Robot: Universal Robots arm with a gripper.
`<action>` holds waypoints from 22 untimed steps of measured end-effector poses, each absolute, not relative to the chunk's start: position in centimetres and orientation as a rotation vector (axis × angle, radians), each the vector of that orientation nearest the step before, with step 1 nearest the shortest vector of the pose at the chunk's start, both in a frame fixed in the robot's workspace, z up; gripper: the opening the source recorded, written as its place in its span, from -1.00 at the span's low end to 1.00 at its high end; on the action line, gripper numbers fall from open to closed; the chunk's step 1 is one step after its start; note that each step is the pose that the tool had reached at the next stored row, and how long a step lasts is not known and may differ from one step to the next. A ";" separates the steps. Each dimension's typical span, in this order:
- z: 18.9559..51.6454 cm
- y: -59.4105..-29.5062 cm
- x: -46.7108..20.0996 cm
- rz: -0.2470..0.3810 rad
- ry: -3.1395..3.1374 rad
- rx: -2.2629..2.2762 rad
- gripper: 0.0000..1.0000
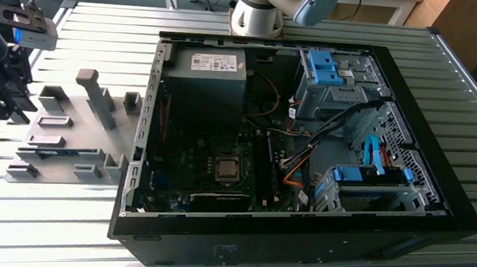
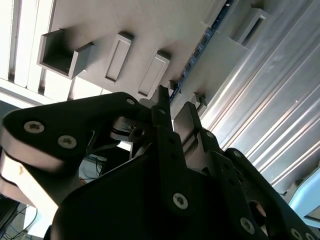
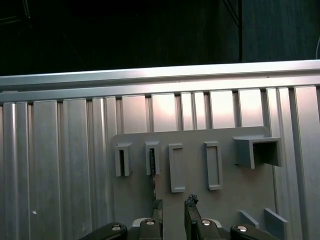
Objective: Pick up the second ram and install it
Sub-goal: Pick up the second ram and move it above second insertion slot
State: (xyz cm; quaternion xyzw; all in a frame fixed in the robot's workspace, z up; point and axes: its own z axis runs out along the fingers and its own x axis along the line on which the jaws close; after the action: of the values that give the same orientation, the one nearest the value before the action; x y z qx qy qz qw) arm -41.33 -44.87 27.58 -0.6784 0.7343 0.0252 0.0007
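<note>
the gripper (image 1: pixel 9 108) is hanging over the grey fixture plate (image 1: pixel 74 136) at the exterior view's left, jaws standing apart and gripping nothing. the second ram (image 1: pixel 55 153) is sitting in the fixture between grey blocks, lower left of that frame, not yet lifted. in the second wrist view its blue edge is seeming to run nearer one finger (image 2: pixel 161 107) than mid-gap. a clean grasp is calling for centring the gap over that thin edge and keeping the pads square to the board's flat faces.
</note>
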 end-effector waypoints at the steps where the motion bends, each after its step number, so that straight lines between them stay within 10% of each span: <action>1: 27.6 -44.9 -41.3 0.079 2.306 -2.130 -0.37; 22: 25.7 -45.2 -41.2 0.076 2.265 -2.175 -0.37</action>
State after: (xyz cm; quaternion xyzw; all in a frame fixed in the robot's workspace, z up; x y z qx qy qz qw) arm -41.15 -45.24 25.66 -0.6925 0.7210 0.0243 0.0002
